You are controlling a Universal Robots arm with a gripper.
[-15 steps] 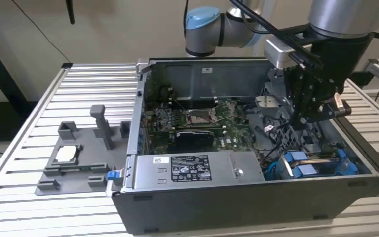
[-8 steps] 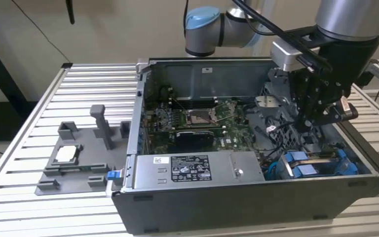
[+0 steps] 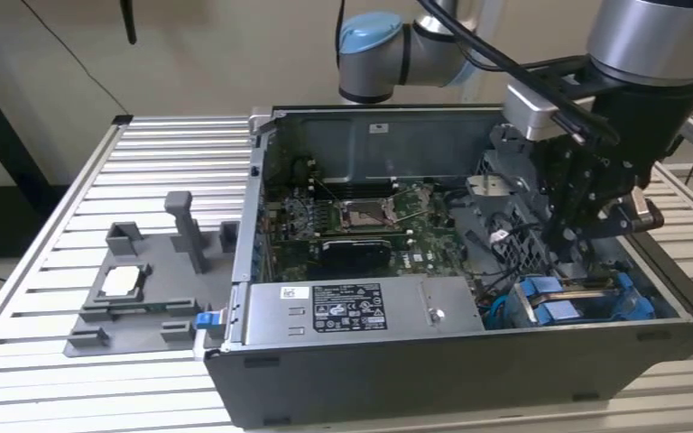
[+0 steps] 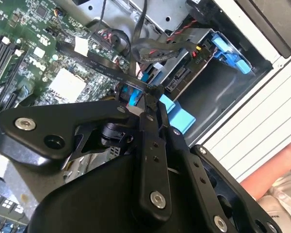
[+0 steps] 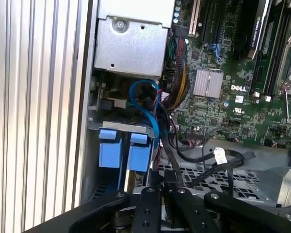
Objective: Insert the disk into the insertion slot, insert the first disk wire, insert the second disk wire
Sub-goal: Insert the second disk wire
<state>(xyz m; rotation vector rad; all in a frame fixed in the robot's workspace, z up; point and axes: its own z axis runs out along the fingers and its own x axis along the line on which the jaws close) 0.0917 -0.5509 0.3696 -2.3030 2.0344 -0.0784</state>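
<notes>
In the exterior view the arm [image 3: 635, 81] reaches down into the open computer case [image 3: 443, 361] on the slatted bench [image 3: 33, 361]. The gripper [image 3: 581, 248] hangs above the slot [image 3: 581, 302], the blue-fitted cage at the case's corner toward the exterior view's right, where the disk [image 3: 563, 289] already sits between its blue carrier tabs. The power supply [image 3: 359, 311] lies beside the cage, the motherboard [image 3: 359, 221] behind it, and a grey fixture [image 3: 142, 298] stands on the bench toward the exterior view's left

In the second wrist view the fingers [image 4: 153, 104] are clenched on the end of a black wire [image 4: 102, 65], held just above the blue tabs [image 4: 177, 114] at the cage mouth. A person's sleeve [image 4: 276, 172] shows past the case edge

In the first wrist view the gripper [image 5: 167, 189] pinches the same black wire [image 5: 167, 155] just beside the two blue tabs [image 5: 126, 153] of the disk carrier; a blue cable [image 5: 148, 109] loops above them, below the power supply [image 5: 131, 43]
</notes>
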